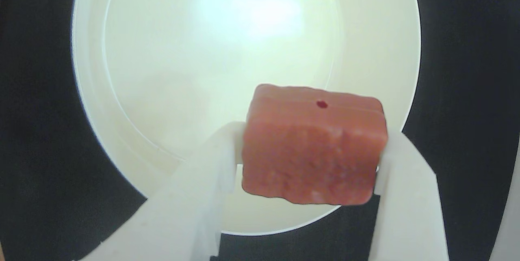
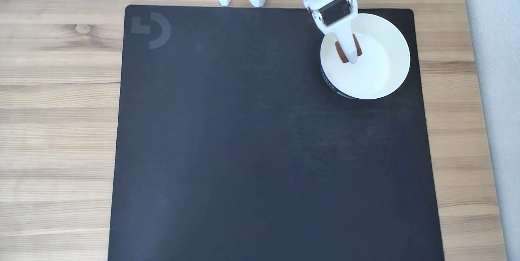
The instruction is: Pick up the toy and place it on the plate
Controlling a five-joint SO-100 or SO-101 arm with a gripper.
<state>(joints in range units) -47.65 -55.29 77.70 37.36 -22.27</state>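
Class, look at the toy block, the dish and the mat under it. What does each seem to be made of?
The toy: probably soft rubber or foam, matte reddish-brown, with a rough pitted face. The plate: likely glazed ceramic or glossy plastic, since its white inside reflects the light. The mat: seemingly cloth-topped rubber, dull black without glare.

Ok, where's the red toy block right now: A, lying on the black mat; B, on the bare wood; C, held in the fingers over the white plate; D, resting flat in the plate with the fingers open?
C: the toy sits clamped between both fingers with the plate beneath it.
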